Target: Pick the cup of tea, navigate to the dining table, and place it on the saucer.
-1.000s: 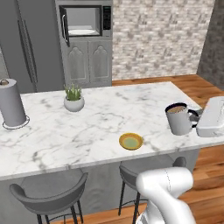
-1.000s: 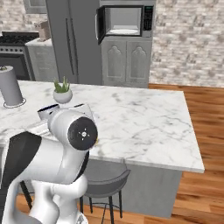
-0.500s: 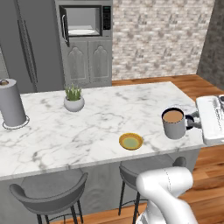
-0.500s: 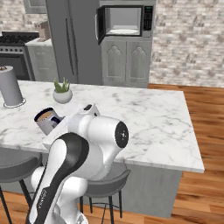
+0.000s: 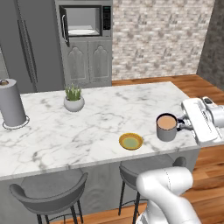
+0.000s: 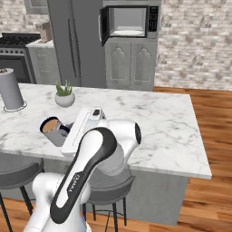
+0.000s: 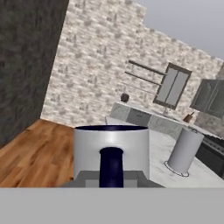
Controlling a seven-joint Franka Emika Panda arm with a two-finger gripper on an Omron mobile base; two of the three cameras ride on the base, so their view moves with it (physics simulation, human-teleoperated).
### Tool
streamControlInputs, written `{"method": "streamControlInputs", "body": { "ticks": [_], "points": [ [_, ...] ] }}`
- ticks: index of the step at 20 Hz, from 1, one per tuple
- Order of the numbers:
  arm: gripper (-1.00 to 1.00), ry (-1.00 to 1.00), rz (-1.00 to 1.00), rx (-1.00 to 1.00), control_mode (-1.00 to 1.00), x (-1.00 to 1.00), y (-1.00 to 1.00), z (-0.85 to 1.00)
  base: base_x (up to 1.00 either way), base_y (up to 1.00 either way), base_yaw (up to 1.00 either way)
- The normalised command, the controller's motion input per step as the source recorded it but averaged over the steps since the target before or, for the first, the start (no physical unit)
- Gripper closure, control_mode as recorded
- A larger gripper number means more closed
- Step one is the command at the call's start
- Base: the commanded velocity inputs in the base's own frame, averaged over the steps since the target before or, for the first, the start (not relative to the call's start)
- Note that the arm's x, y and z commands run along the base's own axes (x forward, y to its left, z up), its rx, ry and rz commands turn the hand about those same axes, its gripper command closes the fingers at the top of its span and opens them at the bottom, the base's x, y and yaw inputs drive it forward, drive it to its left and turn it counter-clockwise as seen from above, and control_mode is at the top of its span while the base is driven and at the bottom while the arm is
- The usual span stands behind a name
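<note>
Left base view has the gripper (image 5: 183, 125) closed on the cup of tea (image 5: 166, 127) by its handle. Cup hangs over the dining table (image 5: 87, 127), right of the saucer (image 5: 131, 141)

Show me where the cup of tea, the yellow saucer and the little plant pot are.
cup of tea (image 5: 166, 127), left base view, grey side wall
saucer (image 5: 131, 141), left base view, greenish centre
plant pot (image 5: 74, 104), left base view, white bowl
</note>
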Motion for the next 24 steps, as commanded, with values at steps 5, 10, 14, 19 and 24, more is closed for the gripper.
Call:
{"method": "streamControlInputs", "body": {
  "ticks": [5,10,14,19,24],
  "points": [
    [1.0,0.0,0.11,0.0,-1.0,0.42,0.0,-0.3,0.0,0.0,0.0],
    [1.0,0.0,0.02,0.0,-1.0,0.44,0.0,-0.16,0.0,0.0,0.0],
    [1.0,0.0,0.02,0.01,-1.0,0.43,0.0,-0.16,0.0,0.0,0.0],
    [1.0,0.0,0.01,0.03,-1.0,0.46,0.0,-0.18,0.0,0.0,0.0],
    [1.0,0.0,0.0,0.03,-1.0,0.36,0.0,-0.17,0.0,0.0,0.0]
  ]
}}
